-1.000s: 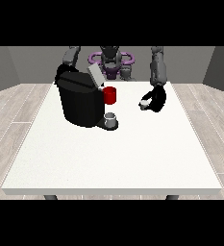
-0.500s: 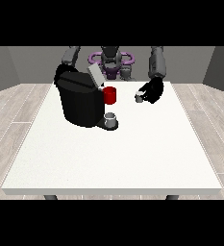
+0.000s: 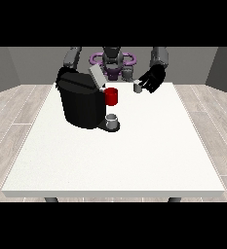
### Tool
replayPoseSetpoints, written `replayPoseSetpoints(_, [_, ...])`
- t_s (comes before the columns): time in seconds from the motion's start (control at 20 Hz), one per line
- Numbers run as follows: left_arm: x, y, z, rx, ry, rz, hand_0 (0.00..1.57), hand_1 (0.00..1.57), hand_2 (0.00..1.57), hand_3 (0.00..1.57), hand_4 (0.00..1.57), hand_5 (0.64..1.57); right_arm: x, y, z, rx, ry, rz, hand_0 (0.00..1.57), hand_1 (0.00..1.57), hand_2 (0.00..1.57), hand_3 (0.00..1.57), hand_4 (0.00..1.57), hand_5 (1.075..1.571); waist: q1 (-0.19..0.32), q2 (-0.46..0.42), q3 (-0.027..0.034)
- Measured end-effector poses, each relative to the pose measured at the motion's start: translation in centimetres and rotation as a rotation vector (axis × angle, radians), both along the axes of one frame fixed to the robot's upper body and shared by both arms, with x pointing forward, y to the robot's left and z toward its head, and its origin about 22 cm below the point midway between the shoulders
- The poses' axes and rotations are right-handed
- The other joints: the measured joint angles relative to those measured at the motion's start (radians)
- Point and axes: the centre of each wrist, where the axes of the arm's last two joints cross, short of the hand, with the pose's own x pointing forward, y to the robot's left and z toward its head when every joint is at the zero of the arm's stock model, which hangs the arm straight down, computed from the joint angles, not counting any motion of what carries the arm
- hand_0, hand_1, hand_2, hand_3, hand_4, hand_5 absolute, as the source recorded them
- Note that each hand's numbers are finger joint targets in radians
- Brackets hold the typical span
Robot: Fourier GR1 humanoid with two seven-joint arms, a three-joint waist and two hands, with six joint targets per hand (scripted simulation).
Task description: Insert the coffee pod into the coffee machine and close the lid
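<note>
Hand [image 3: 151,79] at the view's right, fingers curled, holds the coffee pod [image 3: 138,87].

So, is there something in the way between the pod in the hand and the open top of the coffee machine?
Nothing visible. The hand at the view's right holds the pod above the table, and the space toward the coffee machine with its raised lid looks free.

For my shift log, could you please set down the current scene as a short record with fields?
coffee machine: black, on the table's far left part
lid: raised, open
red part: at the machine's front
grey cup: on the machine's base, under the red part
coffee pod: small, grey, held above the table
robot hand at the view's right: curled round the pod
other robot hand: hidden behind the machine
</note>
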Motion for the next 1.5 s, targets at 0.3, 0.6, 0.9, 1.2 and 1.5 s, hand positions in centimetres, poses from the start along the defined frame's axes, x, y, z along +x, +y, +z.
replayPoseSetpoints(0.3, [0.8, 0.1, 3.0, -0.012, -0.012, -0.002, 1.01, 1.01, 1.2, 1.22, 0.54, 1.571, 0.5, 0.8, 0.6, 0.001, -0.015, 0.033, 0.0, 0.0, 0.0, 0.0, 0.48, 1.571, -0.022, -0.003, -0.0001])
replayPoseSetpoints(0.6, [1.7, 0.3, 7.2, -0.035, -0.075, 0.043, 1.21, 1.21, 1.25, 1.19, 0.49, 1.571, 0.8, 1.5, 1.5, 0.007, -0.061, 0.079, 0.0, 0.0, 0.0, 0.0, 0.5, 1.571, -0.077, 0.026, -0.0003])
replayPoseSetpoints(0.9, [2.2, 0.5, 10.6, -0.051, -0.119, 0.067, 1.28, 1.28, 1.34, 1.28, 0.52, 1.571, 1.3, 3.0, 3.5, -0.008, -0.114, 0.101, 0.0, 0.0, 0.0, 0.0, 0.51, 1.571, -0.124, 0.068, -0.0002])
replayPoseSetpoints(1.2, [2.4, 0.1, 11.8, -0.045, -0.134, 0.074, 1.26, 1.26, 1.3, 1.24, 0.49, 1.571, 1.5, 2.7, 4.4, -0.016, -0.121, 0.103, 0.0, 0.0, 0.0, 0.0, 0.55, 1.571, -0.147, 0.082, -0.0003])
replayPoseSetpoints(1.5, [2.7, -1.2, 12.0, -0.038, -0.151, 0.067, 1.28, 1.28, 1.31, 1.22, 0.5, 1.571, 1.9, 2.2, 5.2, -0.034, -0.148, 0.079, 0.0, 0.0, 0.0, 0.0, 0.48, 1.571, -0.155, 0.109, -0.0003])
